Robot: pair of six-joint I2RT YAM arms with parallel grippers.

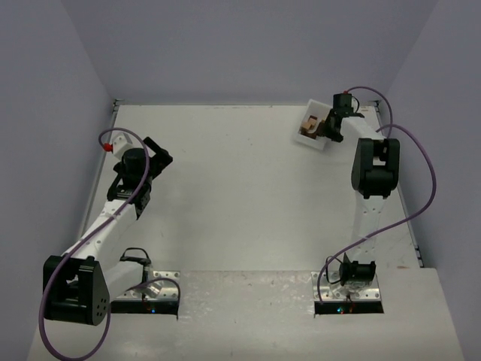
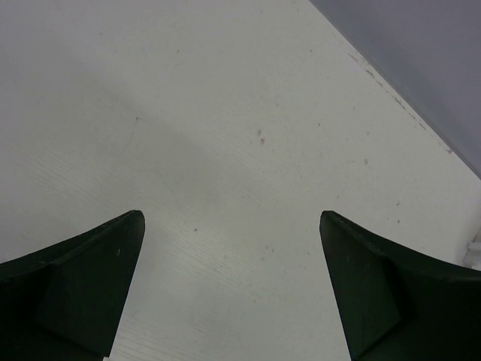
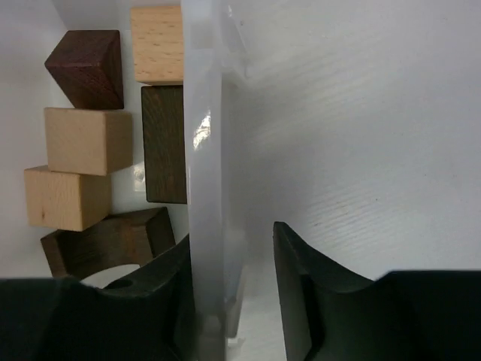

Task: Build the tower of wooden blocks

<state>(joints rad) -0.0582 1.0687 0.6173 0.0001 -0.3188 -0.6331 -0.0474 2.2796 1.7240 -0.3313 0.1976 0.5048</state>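
Note:
Several small wooden blocks lie loose in a white tray (image 1: 325,144) at the far right of the table. In the right wrist view I see dark brown blocks (image 3: 86,68) and light tan blocks (image 3: 86,141) side by side, none stacked. My right gripper (image 3: 231,237) straddles the tray's right wall (image 3: 204,150). Its left finger (image 3: 161,278) is inside the tray against the wall, and its right finger (image 3: 301,278) is outside with a gap to the wall. No block is between the jaws. My left gripper (image 2: 231,218) hangs wide open over bare table, holding nothing.
The table's (image 1: 240,195) back wall and right wall stand close behind the tray. A dark arch-shaped block (image 3: 109,241) lies just beside my right gripper's inner finger. My left gripper (image 1: 161,154) is at the left side, far from the tray.

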